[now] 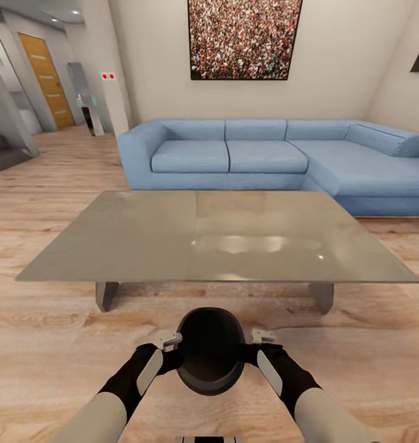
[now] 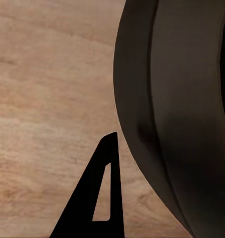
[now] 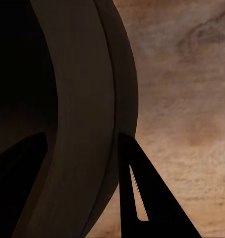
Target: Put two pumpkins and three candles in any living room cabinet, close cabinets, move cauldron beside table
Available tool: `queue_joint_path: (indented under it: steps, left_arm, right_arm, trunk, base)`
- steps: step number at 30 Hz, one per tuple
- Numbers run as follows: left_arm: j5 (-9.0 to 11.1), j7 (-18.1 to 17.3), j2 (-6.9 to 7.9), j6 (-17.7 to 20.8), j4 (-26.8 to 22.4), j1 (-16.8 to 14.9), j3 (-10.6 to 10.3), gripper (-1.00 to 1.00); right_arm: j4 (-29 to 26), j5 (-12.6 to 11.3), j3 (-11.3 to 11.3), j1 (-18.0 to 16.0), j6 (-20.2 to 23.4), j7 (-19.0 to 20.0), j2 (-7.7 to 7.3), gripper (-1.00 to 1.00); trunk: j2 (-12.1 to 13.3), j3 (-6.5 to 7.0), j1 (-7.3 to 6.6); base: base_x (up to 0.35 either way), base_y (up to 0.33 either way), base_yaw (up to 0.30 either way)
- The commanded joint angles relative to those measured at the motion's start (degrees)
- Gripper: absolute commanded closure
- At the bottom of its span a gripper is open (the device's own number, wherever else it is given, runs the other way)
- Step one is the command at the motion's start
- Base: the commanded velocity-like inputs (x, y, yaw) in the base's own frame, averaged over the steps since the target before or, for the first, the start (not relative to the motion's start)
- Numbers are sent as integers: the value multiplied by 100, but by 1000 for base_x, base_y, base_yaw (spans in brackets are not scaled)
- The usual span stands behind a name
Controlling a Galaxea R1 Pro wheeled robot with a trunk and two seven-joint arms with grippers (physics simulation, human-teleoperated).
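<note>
The cauldron hangs between 2 pincers, left pincer and right pincer each clamped on its rim.

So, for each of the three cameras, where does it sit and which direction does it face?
Head view: on the robot's head, looking forward and down over both forearms, with the left gripper and right gripper on either side of the cauldron, toward the table and sofa.
Left wrist view: near the left gripper, looking along one dark finger past the cauldron's outer wall to the wood floor.
Right wrist view: near the right gripper, with one finger outside the cauldron's rim.
All three views share the cauldron and the floor.
</note>
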Motion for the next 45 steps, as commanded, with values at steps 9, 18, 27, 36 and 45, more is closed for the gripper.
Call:
queue_joint_path:
  steps: [9, 18, 27, 36, 45]
  left_arm:
    - [-29, 13, 1, 5, 3, 1, -2, 100]
    - [-29, 8, 1, 4, 3, 1, -2, 100]
    - [-29, 7, 1, 4, 3, 1, 0, 100]
    - [-29, 13, 1, 4, 3, 1, -2, 100]
    - [-29, 11, 1, 4, 3, 1, 0, 100]
  right_arm:
    - [-138, -23, -21, -5, -4, 16, 0, 100]
    - [-137, -23, -21, -5, -5, 16, 0, 100]
    - [-137, -23, -21, -4, -4, 16, 0, 100]
    - [-137, -23, -21, -4, -5, 16, 0, 100]
    - [-137, -23, -21, -4, -9, 16, 0, 100]
  trunk:
    - [-1, 0, -1]
    - [-3, -44, 5]
    - [-11, -149, 20]
    - [-11, -126, 20]
    - [-11, -125, 20]
  base:
    - [206, 0, 0]
    - [11, 0, 0]
    - [0, 0, -65]
    - [82, 0, -68]
    - [75, 0, -1]
